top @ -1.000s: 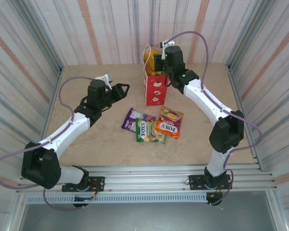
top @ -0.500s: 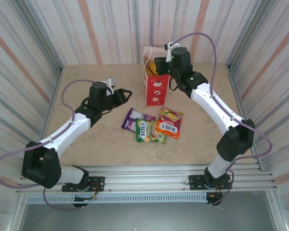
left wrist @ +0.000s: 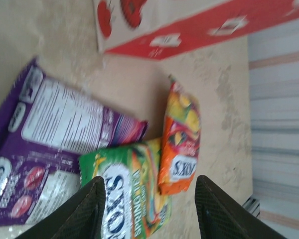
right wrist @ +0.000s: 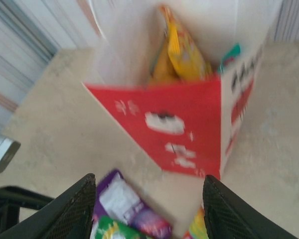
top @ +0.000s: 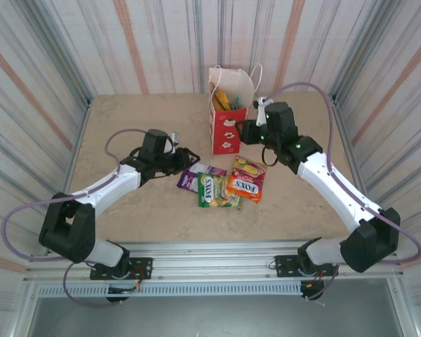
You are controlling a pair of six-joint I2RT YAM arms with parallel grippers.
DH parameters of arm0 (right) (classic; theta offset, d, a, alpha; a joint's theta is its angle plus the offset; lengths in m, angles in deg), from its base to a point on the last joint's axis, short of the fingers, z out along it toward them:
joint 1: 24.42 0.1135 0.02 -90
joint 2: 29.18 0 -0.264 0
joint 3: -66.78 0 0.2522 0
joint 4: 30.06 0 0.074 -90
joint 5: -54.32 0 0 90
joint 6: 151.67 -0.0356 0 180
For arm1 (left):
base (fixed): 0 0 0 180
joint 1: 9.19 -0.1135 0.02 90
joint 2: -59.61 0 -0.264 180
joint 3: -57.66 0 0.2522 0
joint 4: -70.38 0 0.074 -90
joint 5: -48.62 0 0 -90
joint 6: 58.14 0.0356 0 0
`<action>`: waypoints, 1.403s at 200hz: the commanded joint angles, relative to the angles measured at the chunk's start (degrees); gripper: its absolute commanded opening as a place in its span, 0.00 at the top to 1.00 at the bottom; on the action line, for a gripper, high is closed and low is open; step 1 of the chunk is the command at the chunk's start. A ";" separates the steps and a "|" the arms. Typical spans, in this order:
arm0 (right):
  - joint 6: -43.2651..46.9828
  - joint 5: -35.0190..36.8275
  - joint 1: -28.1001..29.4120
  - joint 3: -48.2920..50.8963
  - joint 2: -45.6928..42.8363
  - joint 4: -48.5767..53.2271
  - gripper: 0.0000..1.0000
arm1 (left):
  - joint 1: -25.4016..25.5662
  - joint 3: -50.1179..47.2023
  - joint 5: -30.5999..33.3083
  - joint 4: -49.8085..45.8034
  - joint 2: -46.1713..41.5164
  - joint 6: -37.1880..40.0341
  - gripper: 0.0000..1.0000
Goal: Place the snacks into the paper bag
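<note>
The left tool [top: 186, 156] is spread open and nothing is held in it. It hangs low, just beside the purple packet [top: 198, 170], and the green packet [left wrist: 129, 194] is seen between its fingers [left wrist: 84, 214] in the wrist view. The right tool [top: 242, 130] is spread open and empty too, just beside the paper bag [top: 224, 137]. The bag stands upright at the back of the worktop [top: 161, 210], and a yellow packet [right wrist: 182, 50] is already inside. Three packets lie flat in front of the bag: the purple one, the green one and the red-orange packet [top: 247, 184]. They overlap a little. It looks as if a packet is about to be picked up by the left tool. Only one packet should be taken, best the purple one, as it is nearest. Its free edge should be pinched, because a flat shiny packet can slip. The tool should be lowered gently, then closed firmly. The packet should be carried above the bag's rim before it is let go, so the bag is not knocked over.
</note>
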 commanded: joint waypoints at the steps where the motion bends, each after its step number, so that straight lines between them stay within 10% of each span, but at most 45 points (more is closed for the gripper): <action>1: -4.72 -2.81 -0.24 5.40 -1.33 1.12 0.42 | 1.88 -1.86 -1.99 -2.30 2.14 -0.87 0.49; 145: -9.82 -7.89 -0.21 17.80 -0.41 -5.35 0.42 | 9.27 -3.90 2.54 -3.57 10.49 0.57 0.56; 227: -8.05 -7.44 -2.45 20.65 -4.26 -6.97 0.42 | 9.62 -1.46 3.14 -9.05 2.43 4.50 1.00; 280: -2.04 -11.59 -4.41 21.05 -7.30 -7.44 0.43 | 9.80 6.81 3.49 -19.59 -0.88 14.63 1.00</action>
